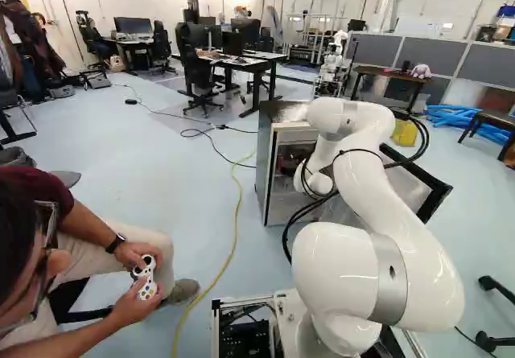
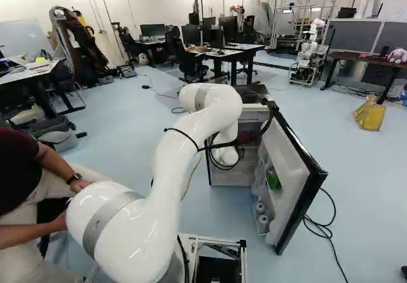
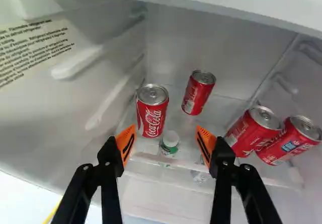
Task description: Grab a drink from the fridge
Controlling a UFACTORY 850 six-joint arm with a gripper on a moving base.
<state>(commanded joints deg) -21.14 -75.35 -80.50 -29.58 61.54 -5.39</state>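
The drinks are inside the fridge (image 1: 262, 169): a red can (image 3: 152, 114) standing upright, a second can (image 3: 198, 93) set deeper, and a pair of cans (image 3: 253, 131) off past one finger. A capped bottle (image 3: 170, 142) lies ahead of the gripper (image 3: 165, 133), near the first can's base. Which drink is wanted I cannot tell, though the first can looks the likeliest. The pincer is spread wide, nothing between its orange pads (image 3: 126, 142) — no drink is held. The arm (image 2: 175, 159) reaches into the fridge, whose door (image 2: 286, 159) stands swung open. So the step in hand looks like lining up on a drink; the next move calls for centring on one can, easing forward, then closing — with care not to knock the bottle.
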